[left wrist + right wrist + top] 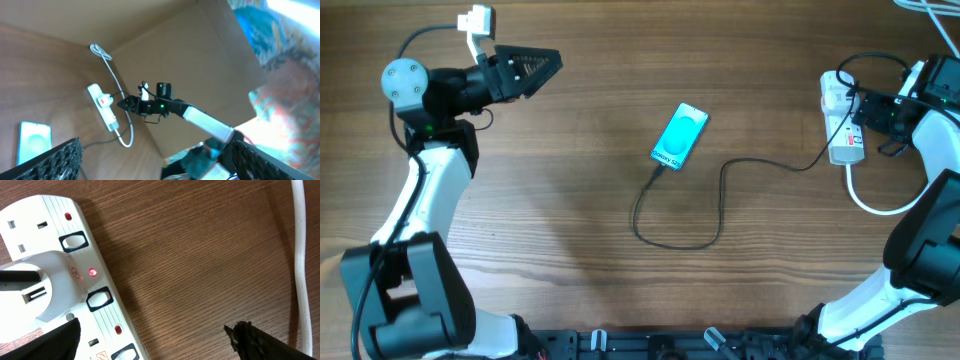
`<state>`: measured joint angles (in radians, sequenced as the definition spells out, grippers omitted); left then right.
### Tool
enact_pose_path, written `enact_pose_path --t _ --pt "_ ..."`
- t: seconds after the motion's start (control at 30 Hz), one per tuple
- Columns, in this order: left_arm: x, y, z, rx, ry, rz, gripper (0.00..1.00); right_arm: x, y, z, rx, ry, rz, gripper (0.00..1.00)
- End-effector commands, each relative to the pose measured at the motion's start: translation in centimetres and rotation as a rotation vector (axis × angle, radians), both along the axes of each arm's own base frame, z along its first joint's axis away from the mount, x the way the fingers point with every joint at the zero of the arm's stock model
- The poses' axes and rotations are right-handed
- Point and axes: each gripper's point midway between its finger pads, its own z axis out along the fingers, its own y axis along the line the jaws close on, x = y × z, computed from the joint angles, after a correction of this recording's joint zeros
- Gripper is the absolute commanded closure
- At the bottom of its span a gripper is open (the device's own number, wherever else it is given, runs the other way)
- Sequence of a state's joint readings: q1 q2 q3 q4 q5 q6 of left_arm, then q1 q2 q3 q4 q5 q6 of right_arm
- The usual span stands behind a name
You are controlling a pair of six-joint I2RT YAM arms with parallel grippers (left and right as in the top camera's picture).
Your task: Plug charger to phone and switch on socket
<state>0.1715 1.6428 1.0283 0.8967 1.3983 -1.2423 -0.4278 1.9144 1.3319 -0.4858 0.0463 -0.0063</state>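
The phone (678, 138) lies face up mid-table, turquoise screen showing; it also shows in the left wrist view (34, 143). The thin black charger cable (720, 200) runs from the phone's lower end in a loop to the white socket strip (842, 128) at the far right. My right gripper (861, 108) is open and empty over the strip. In the right wrist view (152, 330) one finger is above the strip (107, 315) and the other over bare wood. A white adapter (42, 287) sits in the strip, with a red light (92, 272) lit beside it. My left gripper (532, 66) is open and empty, raised at the far left.
The strip's thick white cord (868, 205) curves across the table beside my right arm and also shows in the right wrist view (300, 255). A brown panel (200, 55) stands beyond the table. A black rail (650, 345) runs along the front edge.
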Motion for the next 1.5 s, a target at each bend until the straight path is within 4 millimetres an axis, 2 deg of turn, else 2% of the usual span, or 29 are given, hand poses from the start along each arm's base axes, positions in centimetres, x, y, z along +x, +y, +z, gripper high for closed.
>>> enact_pose_path --t 0.0,0.07,0.13,0.23,0.33,0.4,0.53,0.6,0.73,0.93,1.03,1.1,1.27,1.47 --pt "-1.7 -0.8 2.4 0.08 -0.264 -0.012 0.0 -0.1 -0.2 0.9 -0.029 -0.008 0.009 0.0" --pt "-1.3 -1.2 2.7 0.08 -0.271 0.025 0.0 -0.1 -0.2 0.9 -0.029 -0.007 0.009 0.0" --pt "0.5 -1.0 1.7 0.053 -0.109 0.146 0.0 -0.1 -0.2 0.9 -0.029 -0.007 0.009 0.0" --pt "2.3 -0.3 -1.8 0.111 0.102 0.333 0.0 -0.1 -0.2 0.9 -0.029 -0.007 0.009 0.0" --pt "2.4 1.1 -6.3 0.232 0.331 0.538 0.0 -0.1 -0.2 0.9 -0.029 -0.007 0.009 0.0" --pt "1.7 1.9 -8.0 0.308 0.407 0.619 0.0 -0.1 -0.2 0.9 -0.029 -0.008 0.009 0.0" --pt "0.2 3.3 -9.2 0.429 0.451 0.745 0.0 -0.1 -0.2 0.9 -0.029 -0.008 0.009 0.0" --pt "-0.4 4.3 -8.8 0.464 0.439 0.821 0.0 -0.1 -0.2 0.9 -0.029 -0.007 0.009 0.0" --pt "-3.2 6.1 -8.0 0.494 0.375 0.963 0.0 -0.1 -0.2 0.9 -0.029 -0.007 0.009 0.0" --pt "-6.3 6.9 -6.0 0.466 0.31 1.014 0.0 -0.1 -0.2 0.9 -0.029 -0.008 0.009 0.0" --pt "-7.2 7.0 -6.2 0.461 0.302 1.017 0.0 -0.1 -0.2 0.9 -0.029 -0.007 0.009 0.0" --pt "-8.0 7.1 -7.0 0.464 0.304 1.022 0.0 -0.1 -0.2 0.9 -0.029 -0.008 0.009 0.0" --pt "-10.1 7.8 -10.7 0.484 0.321 1.049 0.0 -0.1 -0.2 0.9 -0.029 -0.008 0.009 0.0" --pt "-11.5 7.8 -14.0 0.398 0.229 1.075 0.0 -0.1 -0.2 0.9 -0.029 -0.007 0.009 0.0"
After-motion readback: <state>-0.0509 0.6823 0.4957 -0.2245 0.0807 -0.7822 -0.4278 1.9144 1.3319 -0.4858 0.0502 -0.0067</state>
